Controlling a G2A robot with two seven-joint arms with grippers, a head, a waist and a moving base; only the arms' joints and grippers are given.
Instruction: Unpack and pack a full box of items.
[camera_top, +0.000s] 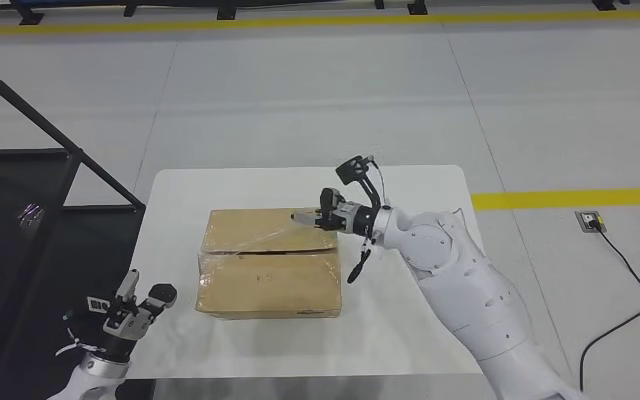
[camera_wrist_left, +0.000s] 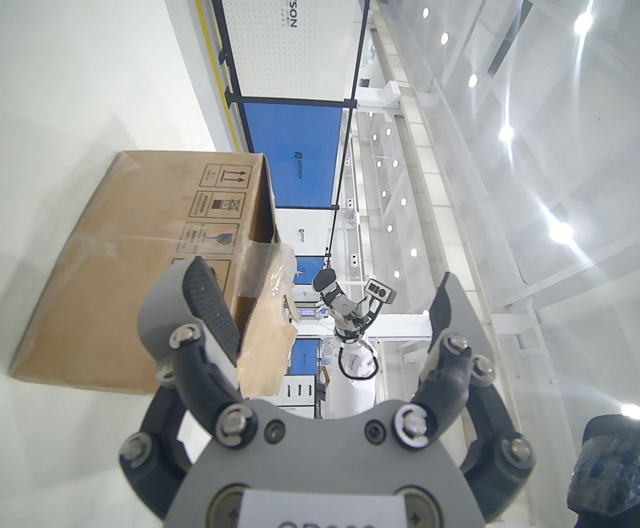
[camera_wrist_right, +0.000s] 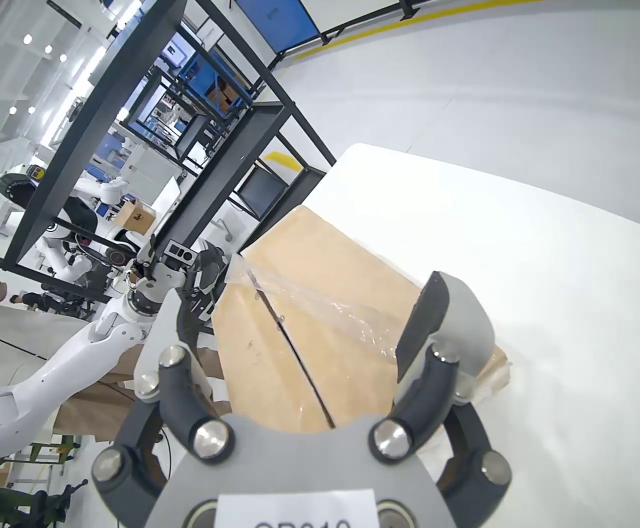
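Observation:
A brown cardboard box (camera_top: 270, 262) lies closed on the white table (camera_top: 420, 330), with clear tape (camera_wrist_right: 320, 305) crinkled and partly lifted along its top seam. My right gripper (camera_top: 308, 216) hovers open over the box's top (camera_wrist_right: 300, 260) near its far right corner, both fingers behind the seam. My left gripper (camera_top: 138, 302) stands open and empty by the table's front left corner, apart from the box (camera_wrist_left: 135, 260). From there, loose tape and torn cardboard (camera_wrist_left: 265, 300) show at the box's near corner.
A black metal rack (camera_top: 40, 160) stands just left of the table. Bare tabletop lies to the right of the box and in front of it. On the floor at the right are a yellow line (camera_top: 555, 198) and a socket with a cable (camera_top: 590, 222).

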